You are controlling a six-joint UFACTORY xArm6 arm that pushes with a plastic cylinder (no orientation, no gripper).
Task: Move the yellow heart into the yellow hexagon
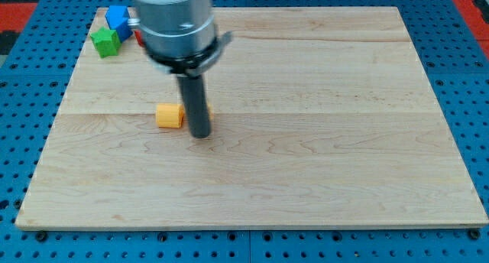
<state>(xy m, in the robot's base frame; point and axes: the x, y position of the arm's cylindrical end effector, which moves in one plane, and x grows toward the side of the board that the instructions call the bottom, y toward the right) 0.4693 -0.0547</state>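
Observation:
A yellow-orange block (170, 115) lies on the wooden board (321, 141), left of the middle; its shape is hard to make out. My tip (200, 134) rests on the board just to the right of this block and slightly lower in the view, close to it. A small yellow sliver (209, 108) shows at the rod's right edge; the rod hides the rest of it, so I cannot tell its shape. The arm's grey body covers the board's top left of centre.
A green block (105, 42) and a blue block (117, 18) sit at the board's top left corner. A red block (139, 38) shows partly beside them, behind the arm. A blue pegboard (23, 102) surrounds the board.

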